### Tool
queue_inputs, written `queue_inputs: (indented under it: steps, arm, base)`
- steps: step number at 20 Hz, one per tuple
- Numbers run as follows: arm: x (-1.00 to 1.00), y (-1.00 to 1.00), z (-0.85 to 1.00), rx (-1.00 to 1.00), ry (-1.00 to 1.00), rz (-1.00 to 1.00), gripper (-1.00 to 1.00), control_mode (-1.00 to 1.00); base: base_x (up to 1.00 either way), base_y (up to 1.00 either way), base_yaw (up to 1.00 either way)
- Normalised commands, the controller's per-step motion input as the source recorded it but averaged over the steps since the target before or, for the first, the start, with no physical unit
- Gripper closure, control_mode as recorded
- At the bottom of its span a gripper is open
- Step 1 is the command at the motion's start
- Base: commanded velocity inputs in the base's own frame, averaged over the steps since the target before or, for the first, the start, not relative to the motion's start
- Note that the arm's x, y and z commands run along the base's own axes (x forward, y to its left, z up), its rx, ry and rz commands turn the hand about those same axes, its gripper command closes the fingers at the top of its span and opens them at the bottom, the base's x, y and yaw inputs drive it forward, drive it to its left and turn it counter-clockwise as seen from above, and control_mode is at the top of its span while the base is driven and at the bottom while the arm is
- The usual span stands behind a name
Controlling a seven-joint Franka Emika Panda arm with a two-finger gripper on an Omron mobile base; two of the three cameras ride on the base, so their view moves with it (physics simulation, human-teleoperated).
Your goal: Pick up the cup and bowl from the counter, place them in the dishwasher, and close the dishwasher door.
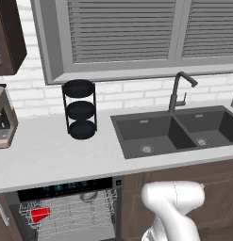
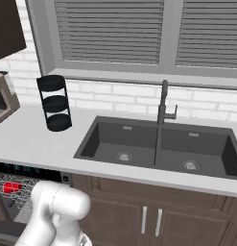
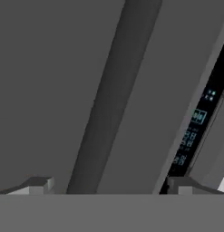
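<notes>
The red cup lies on its side in the grey wire rack of the dishwasher, below the counter; it also shows as the red cup at the left edge of the right base view. The grey bowl is in the dishwasher, near the control strip in the left base view. In the hand view my gripper is open, close to the dark grey dishwasher door. The door's bar handle runs up between the two fingertips. The black control strip with teal lights shows at the right.
A black tiered rack stands on the counter left of the dark double sink with its tap. A coffee machine sits at the far left. Brown cabinet doors are under the sink.
</notes>
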Motion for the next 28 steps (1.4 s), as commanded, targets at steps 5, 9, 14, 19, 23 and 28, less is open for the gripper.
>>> queue_inputs:
  steps: [5,9,14,19,23,28]
  arm:
    - [0.24,0.00,-0.65,-0.18,-0.33,0.05,-1.00,-1.00]
    - [0.35,0.00,-0.55,-0.17,-0.34,0.04,-1.00,-1.00]
    - [0.47,0.00,-0.32,-0.16,-0.36,0.04,-1.00,-1.00]
    - [0.82,0.00,-0.01,-0.11,-0.37,0.04,-1.00,-1.00]
    - [1.00,0.00,0.02,-0.08,-0.35,0.02,-1.00,-1.00]
    - [1.00,-0.04,0.07,-0.05,-0.28,0.00,-1.00,-1.00]
  base:
    - [0.00,0.00,0.00]
    - [0.00,0.00,0.00]
    - [0.00,0.00,0.00]
    - [0.00,0.00,0.00]
    - [0.00,0.00,0.00]
    - [0.00,0.00,0.00]
